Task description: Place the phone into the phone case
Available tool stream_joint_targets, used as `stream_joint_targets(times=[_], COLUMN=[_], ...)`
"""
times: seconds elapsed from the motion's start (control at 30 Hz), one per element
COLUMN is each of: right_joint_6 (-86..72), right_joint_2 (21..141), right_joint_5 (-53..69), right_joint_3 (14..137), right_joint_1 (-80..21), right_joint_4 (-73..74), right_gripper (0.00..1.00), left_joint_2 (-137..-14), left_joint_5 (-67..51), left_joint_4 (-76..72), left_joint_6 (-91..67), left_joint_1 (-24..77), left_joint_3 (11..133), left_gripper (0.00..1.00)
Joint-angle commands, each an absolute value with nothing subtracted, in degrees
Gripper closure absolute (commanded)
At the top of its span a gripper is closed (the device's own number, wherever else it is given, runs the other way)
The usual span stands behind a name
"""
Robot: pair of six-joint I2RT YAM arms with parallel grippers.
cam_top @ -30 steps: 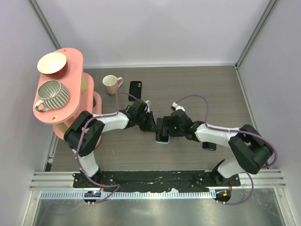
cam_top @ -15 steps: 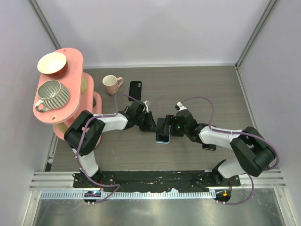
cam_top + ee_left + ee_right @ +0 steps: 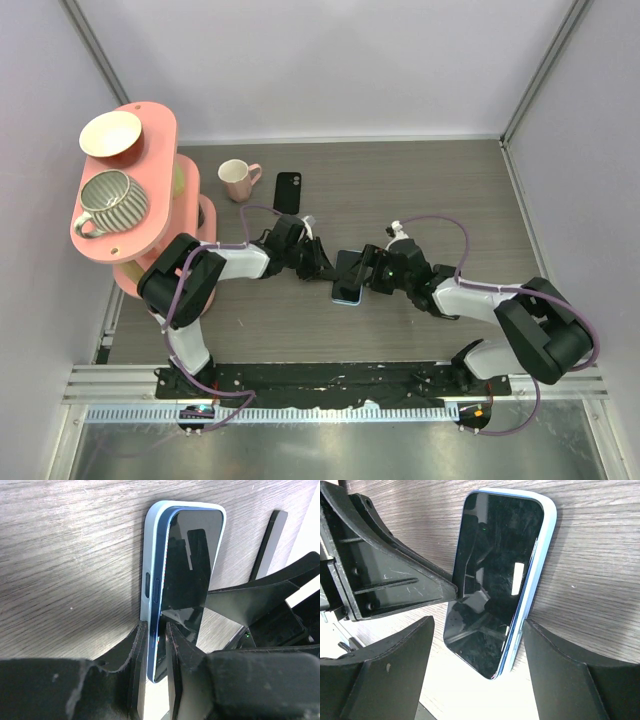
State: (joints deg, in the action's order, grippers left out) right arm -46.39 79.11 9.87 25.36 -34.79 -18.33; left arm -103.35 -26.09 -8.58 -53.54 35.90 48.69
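The light-blue phone (image 3: 347, 280) is lying flat at the middle of the table, its black screen facing up. My left gripper (image 3: 322, 265) is nearly shut at its left long edge, as the left wrist view (image 3: 156, 627) shows on the phone (image 3: 192, 565). My right gripper (image 3: 372, 272) is open beside the phone. In the right wrist view (image 3: 477, 630) its fingers stand wide on either side of the phone (image 3: 495, 580) without touching it. The black phone case (image 3: 288, 192) lies flat farther back, apart from both grippers.
A pink two-tier stand (image 3: 150, 235) with a bowl and a striped mug stands at the left. A pink mug (image 3: 237, 178) sits next to the case. A thin black slab (image 3: 267, 545) lies on the table beyond the phone. Walls enclose the table.
My right gripper has stayed beside the phone and opened slightly wider. My left gripper still holds the phone in about the same place.
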Motion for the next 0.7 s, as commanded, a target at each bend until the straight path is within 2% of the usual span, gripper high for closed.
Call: stream_joint_targets(times=[0.0, 0.2, 0.67], right_joint_6=[-48.1, -44.0, -42.2], right_joint_2=[75.1, 75.7, 78.0], right_joint_5=[11.6, 3.9, -3.8], right_joint_3=[28.3, 31.5, 33.9], right_joint_1=[-35.8, -35.8, -36.9], right_joint_4=[-19.9, -8.4, -2.3], right_gripper=[0.23, 0.24, 0.24], left_joint_2=[-105.4, -104.1, -105.5], left_joint_5=[-25.1, -23.8, -22.1], left_joint_4=[-8.9, -6.6, -2.0], left_joint_6=[-52.8, -51.3, -49.5], left_joint_1=[37.9, 37.9, 38.0], left_joint_3=[47.7, 48.4, 50.8], left_gripper=[0.78, 0.78, 0.82])
